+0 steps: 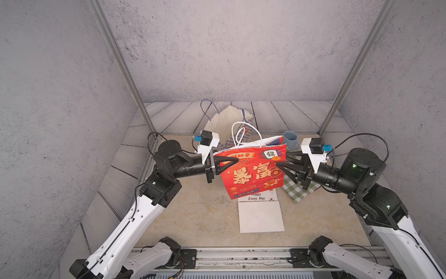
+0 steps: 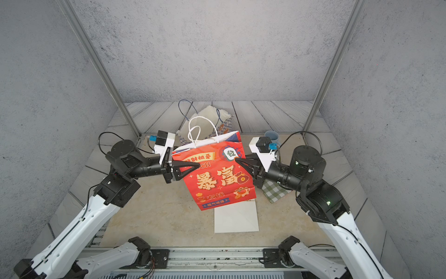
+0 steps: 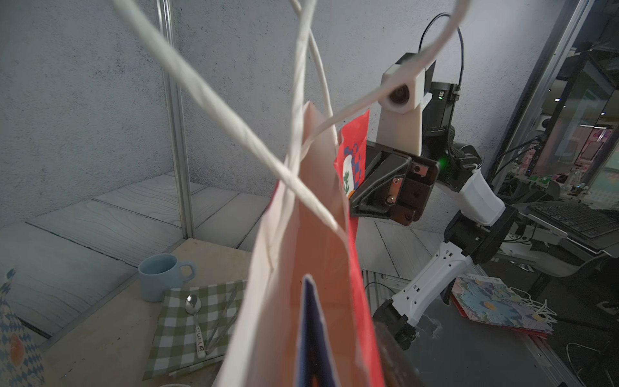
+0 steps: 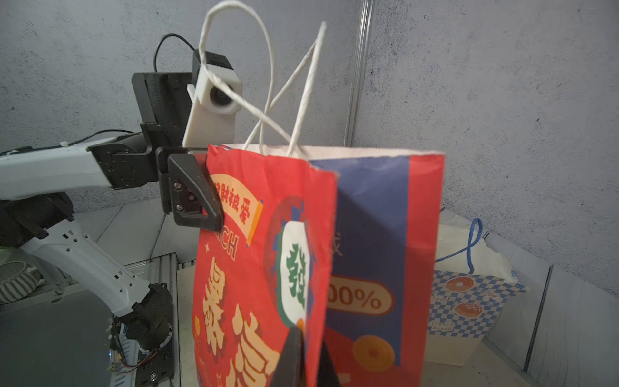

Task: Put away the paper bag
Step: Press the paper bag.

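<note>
Right wrist view shows the right gripper [image 4: 301, 338] clamped on the red paper bag [image 4: 254, 254] at its right fold. It hangs upright above mid-table, width running left to right. The left gripper [image 1: 235, 160] straddles its left edge; whether it pinches, I cannot tell

Place: a robot lab, with a little booth dressed up to look like a home
Walls: the grey walls [image 1: 229, 48] are flat boards held up by thin metal posts [image 1: 120, 62], not a real room
Floor: the wood planks [image 1: 277, 113] look like a picture on flat sheets
Robots: two robot arms [image 1: 125, 229] are bolted to a metal rail [image 1: 241, 252] at the front of the table [image 1: 188, 217]
Home things: a blue cup [image 3: 160, 276], a green checked cloth [image 3: 177, 331] and a spoon [image 3: 193, 306] sit on the table
Outside the booth: a computer keyboard [image 3: 576, 217] shows in the left wrist view
</note>
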Robot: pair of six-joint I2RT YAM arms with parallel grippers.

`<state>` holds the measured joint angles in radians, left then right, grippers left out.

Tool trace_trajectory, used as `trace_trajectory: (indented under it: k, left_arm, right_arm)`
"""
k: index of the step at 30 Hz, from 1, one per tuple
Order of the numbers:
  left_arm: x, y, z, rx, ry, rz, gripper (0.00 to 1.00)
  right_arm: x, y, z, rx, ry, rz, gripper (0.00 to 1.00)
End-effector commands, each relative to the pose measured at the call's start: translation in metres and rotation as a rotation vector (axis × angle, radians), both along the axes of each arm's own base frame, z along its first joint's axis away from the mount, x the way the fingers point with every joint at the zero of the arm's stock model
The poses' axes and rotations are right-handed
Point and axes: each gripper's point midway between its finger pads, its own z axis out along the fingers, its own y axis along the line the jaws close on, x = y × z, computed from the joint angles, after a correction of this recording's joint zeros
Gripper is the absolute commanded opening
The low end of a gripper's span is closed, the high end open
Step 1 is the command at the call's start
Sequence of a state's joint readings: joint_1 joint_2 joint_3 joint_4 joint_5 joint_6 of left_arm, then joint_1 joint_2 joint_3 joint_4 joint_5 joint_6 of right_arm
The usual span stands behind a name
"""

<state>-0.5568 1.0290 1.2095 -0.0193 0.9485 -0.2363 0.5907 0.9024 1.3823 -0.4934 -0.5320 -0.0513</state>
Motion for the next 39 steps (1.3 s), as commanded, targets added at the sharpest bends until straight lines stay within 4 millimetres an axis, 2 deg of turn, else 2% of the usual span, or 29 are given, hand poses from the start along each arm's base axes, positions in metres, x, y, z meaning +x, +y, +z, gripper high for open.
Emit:
trace_trajectory:
  k: [1, 7, 13, 15, 19, 21, 23, 26, 29, 32, 35, 39]
  left_arm:
    - [-0.008, 0.002, 0.012, -0.018, -0.029, -0.021, 0.38]
    - [-0.008, 0.004, 0.012, -0.02, -0.047, 0.001, 0.18]
    - [-0.005, 0.004, 0.014, -0.023, -0.056, 0.016, 0.01]
    - [-0.004, 0.004, 0.014, -0.022, -0.061, 0.023, 0.0]
    - [-0.007, 0.007, 0.008, 0.011, -0.09, 0.028, 0.0]
    - [-0.011, 0.008, 0.006, 0.023, -0.11, 0.022, 0.0]
    - [-0.021, 0.009, 0.005, 0.03, -0.133, -0.019, 0.0]
    - [-0.039, 0.009, 0.0, 0.034, -0.154, -0.113, 0.0]
    - [-0.051, 0.009, -0.002, 0.036, -0.142, -0.188, 0.0]
    - [-0.061, 0.009, 0.001, 0.031, -0.134, -0.253, 0.0]
    - [-0.065, 0.009, 0.003, 0.029, -0.135, -0.271, 0.0]
    - [-0.065, 0.008, 0.002, 0.033, -0.119, -0.284, 0.0]
  right_arm:
    - [-0.006, -0.002, 0.012, 0.026, -0.03, 0.008, 0.09]
    - [-0.005, -0.008, 0.011, 0.025, -0.027, -0.032, 0.12]
    - [-0.005, -0.016, 0.006, 0.007, 0.0, -0.074, 0.38]
    - [-0.005, -0.023, 0.004, -0.004, 0.009, -0.109, 0.46]
    - [-0.008, -0.049, 0.0, -0.05, 0.005, -0.229, 0.67]
    - [-0.01, -0.058, 0.002, -0.065, -0.015, -0.267, 0.73]
    - [-0.014, -0.058, 0.004, -0.08, -0.037, -0.25, 0.78]
    - [-0.029, -0.04, 0.007, -0.082, -0.067, -0.104, 0.84]
    - [-0.044, -0.021, 0.015, -0.032, -0.082, 0.05, 0.87]
    - [-0.049, -0.007, 0.023, 0.016, -0.06, 0.147, 0.86]
    - [-0.055, 0.005, 0.03, 0.062, -0.005, 0.248, 0.8]
    - [-0.06, 0.012, 0.037, 0.102, 0.039, 0.319, 0.71]
